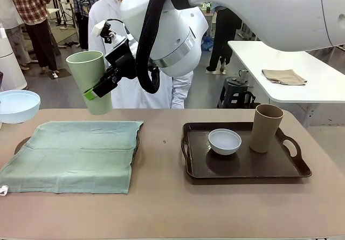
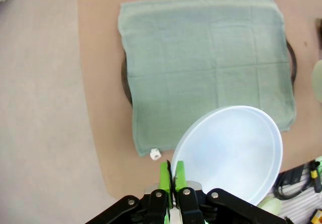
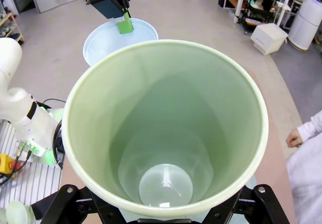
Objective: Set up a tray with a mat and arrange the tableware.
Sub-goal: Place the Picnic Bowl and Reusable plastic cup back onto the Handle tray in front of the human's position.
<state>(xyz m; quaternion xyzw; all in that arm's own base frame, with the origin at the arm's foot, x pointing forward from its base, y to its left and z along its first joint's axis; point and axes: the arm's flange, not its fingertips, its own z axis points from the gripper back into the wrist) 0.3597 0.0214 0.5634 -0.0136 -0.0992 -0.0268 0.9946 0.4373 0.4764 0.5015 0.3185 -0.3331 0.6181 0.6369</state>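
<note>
My right end effector [image 1: 98, 89] is spread wide around the body of the pale green cup [image 1: 90, 81], clamping it from both sides about halfway down its wall. The cup hangs in the air, slightly tilted, over what I judge to be the far edge of the mat [image 1: 73, 153]. The cup looks matte, stiff and light. It has no handle, so a squeeze across the wall is the sensible hold, though the smooth taper could slip if I tip it further. My right arm reaches across the bench [image 1: 161, 207] from well to the right of the mat, wrist bent down and turned sideways. My left end effector [image 2: 172, 173] is pressed together on the rim of the pale blue bowl [image 2: 231, 153], holding it in the air off the mat's left side. That thin rim pinch is probably a weak hold, and I would treat the bowl as breakable. The mat is soft cloth, draped over a dark tray [image 1: 20, 143]. To the right of the mat, the white bowl [image 1: 225, 141] and tan-brown cup [image 1: 266, 128] stand on the brown tray [image 1: 248, 178].
</note>
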